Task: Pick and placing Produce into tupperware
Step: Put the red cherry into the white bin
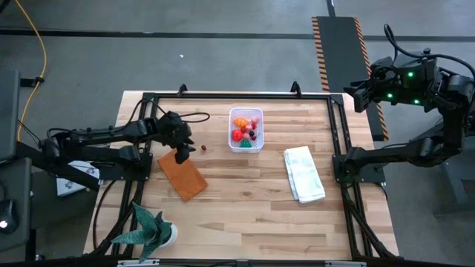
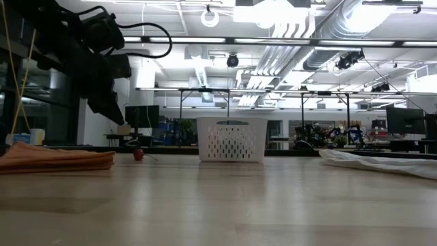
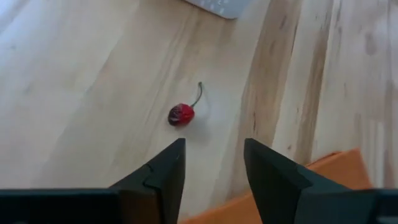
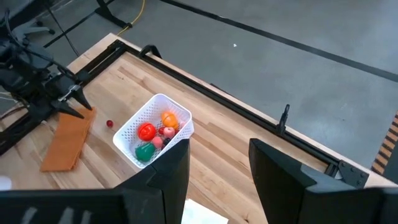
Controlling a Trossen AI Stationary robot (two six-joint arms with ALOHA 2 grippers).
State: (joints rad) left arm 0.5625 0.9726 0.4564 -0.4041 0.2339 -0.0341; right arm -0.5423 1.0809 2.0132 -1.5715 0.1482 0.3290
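Observation:
A small red cherry with a thin stem [image 3: 181, 114] lies alone on the wood, also seen in the high view as the cherry [image 1: 202, 147] and low as the cherry [image 2: 138, 154]. My left gripper [image 3: 214, 155] is open and hovers just short of it, above the table; it is the left gripper [image 1: 185, 150] beside the orange flat rectangle. The white perforated tub [image 1: 246, 143] stands to the right and holds an orange piece, a red ball, a green piece and small berries. My right gripper [image 4: 217, 149] is open and waits high beyond the table's far right corner.
The orange-brown flat rectangle [image 1: 183, 175] lies under and near my left gripper. A folded white cloth [image 1: 304, 174] lies right of the tub. A green spiky plant [image 1: 152, 230] stands at the near left corner. A black frame [image 1: 338, 133] borders the table. Bare wood spreads toward the near edge.

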